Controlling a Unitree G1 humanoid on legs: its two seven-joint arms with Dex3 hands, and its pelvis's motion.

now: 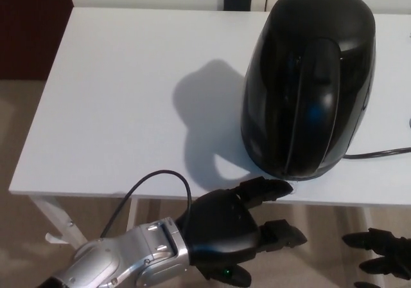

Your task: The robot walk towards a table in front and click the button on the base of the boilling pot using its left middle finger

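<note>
One black electric kettle (pixel 309 82) stands at the 2 o'clock part of the white worktop (pixel 122 108), its base edge near the front rim. One power cord (pixel 379 152) runs off at 3 o'clock. The left robot hand (pixel 234 227), at 6 o'clock, has its fingers spread, one fingertip (pixel 277 187) reaching the kettle's base. The right robot hand (pixel 382 256) shows partly at 5 o'clock, fingers apart, holding nothing.
</note>
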